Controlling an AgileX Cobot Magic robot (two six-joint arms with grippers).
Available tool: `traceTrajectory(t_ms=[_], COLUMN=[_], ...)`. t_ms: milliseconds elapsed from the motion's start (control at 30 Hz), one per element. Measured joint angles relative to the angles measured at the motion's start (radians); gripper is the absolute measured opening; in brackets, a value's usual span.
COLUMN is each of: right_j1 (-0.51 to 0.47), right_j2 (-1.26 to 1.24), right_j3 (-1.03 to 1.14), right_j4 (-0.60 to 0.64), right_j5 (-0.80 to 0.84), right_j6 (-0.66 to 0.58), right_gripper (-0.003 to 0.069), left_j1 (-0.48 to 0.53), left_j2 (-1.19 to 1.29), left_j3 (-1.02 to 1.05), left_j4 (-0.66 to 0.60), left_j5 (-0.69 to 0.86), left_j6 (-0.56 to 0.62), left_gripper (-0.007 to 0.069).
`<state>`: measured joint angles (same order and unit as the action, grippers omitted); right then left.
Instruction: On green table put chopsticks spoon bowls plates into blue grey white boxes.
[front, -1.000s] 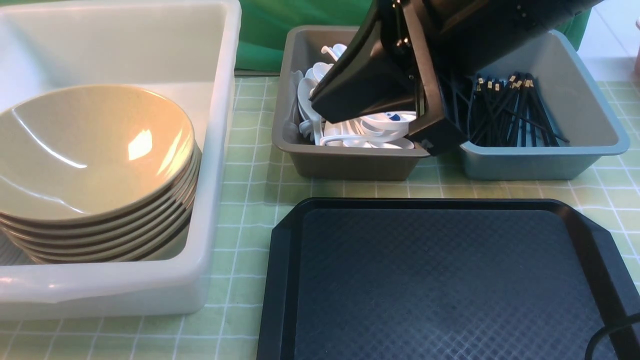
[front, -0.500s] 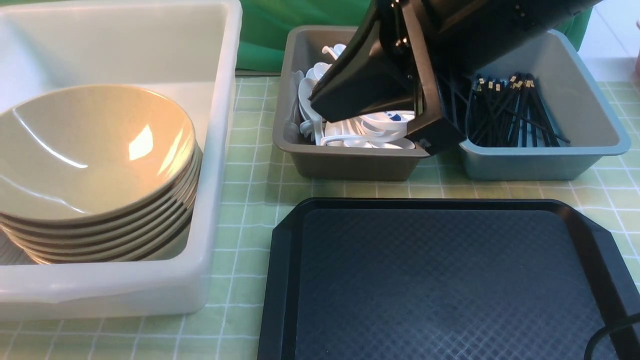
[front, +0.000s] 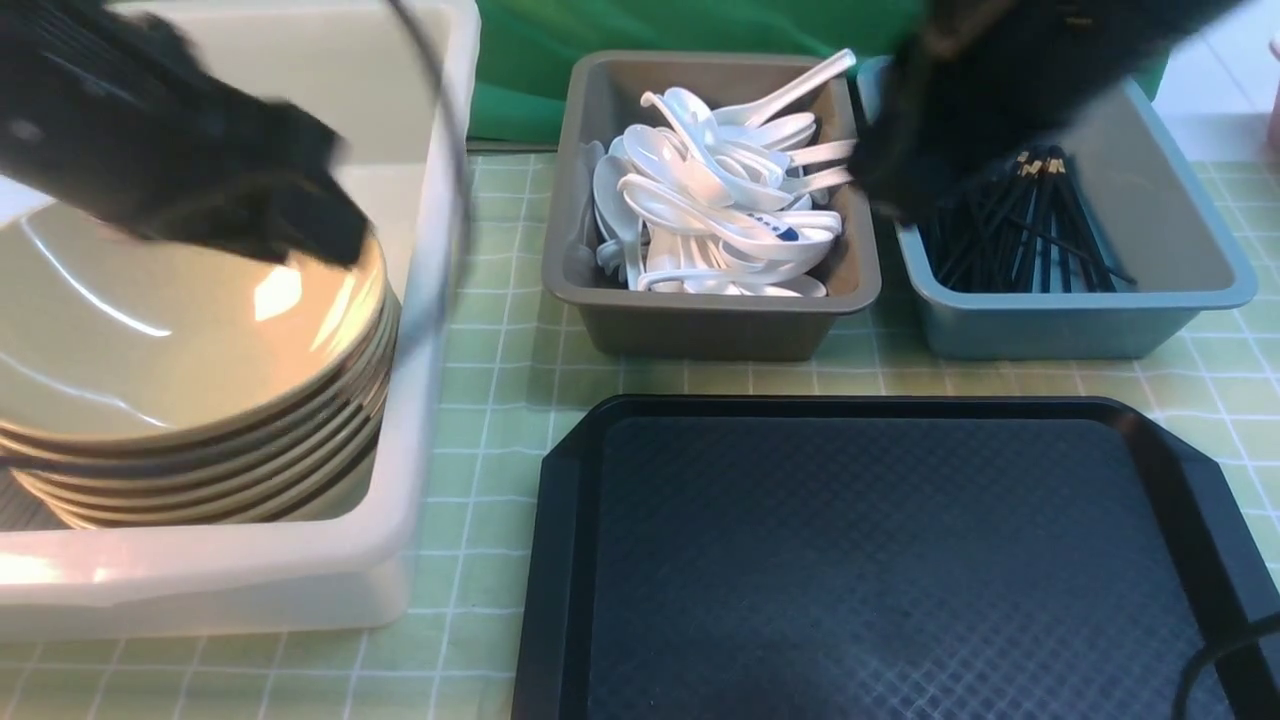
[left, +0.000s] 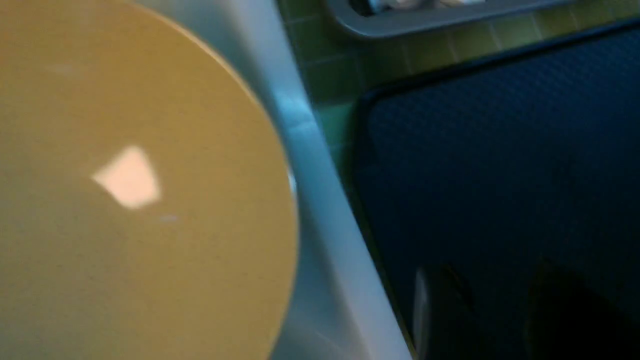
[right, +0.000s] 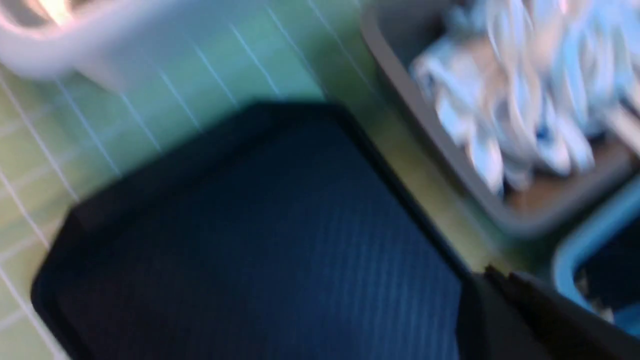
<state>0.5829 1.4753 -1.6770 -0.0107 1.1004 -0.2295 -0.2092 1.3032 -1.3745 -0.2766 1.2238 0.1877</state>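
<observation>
Rt arm pulling back off grey box (front: 710, 310) vs 1s ago, spoons (front: 720, 215) now exposed inside; rt jaws pressed together, empty. Lft arm (front: 180, 170) swinging over bowls (front: 190, 330) in white box (front: 420, 300), lft jaws blurred, can't tell. Tray (front: 880, 560) bare.

My table cover (front: 500, 330) is pale green with a white grid. The tray (front: 880, 560) is black, diamond-textured. Bowls (front: 190, 330) are beige, in a white box (front: 420, 300). White spoons (front: 720, 210) fill the grey box (front: 700, 325); black, gold-tipped chopsticks (front: 1020, 230) the blue box (front: 1080, 325).
</observation>
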Motion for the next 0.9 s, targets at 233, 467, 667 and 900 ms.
traceTrajectory(t_ms=[233, 467, 667, 900], right_j1=[0.001, 0.001, 0.001, 0.001], right_j2=[-0.354, -0.837, -1.144, -1.165], right_j3=[0.335, 0.923, 1.29, 1.395], right_j4=[-0.001, -0.001, -0.002, -0.022], right_j5=[-0.158, -0.53, -0.63, -0.728], right_j6=[0.042, 0.055, 0.144, 0.15], right_gripper=[0.0048, 0.0048, 0.0048, 0.0048], left_j1=[-0.059, -0.06, -0.06, -0.06], left_j2=[-0.173, -0.511, -0.828, -1.063], left_j3=[0.067, 0.364, 0.657, 0.878], left_j4=[0.012, -0.082, -0.158, -0.169], left_j5=[0.021, 0.028, -0.048, -0.345], left_j6=[-0.138, -0.177, -0.178, -0.178], left_gripper=[-0.0002, -0.0001, -0.0001, -0.0001])
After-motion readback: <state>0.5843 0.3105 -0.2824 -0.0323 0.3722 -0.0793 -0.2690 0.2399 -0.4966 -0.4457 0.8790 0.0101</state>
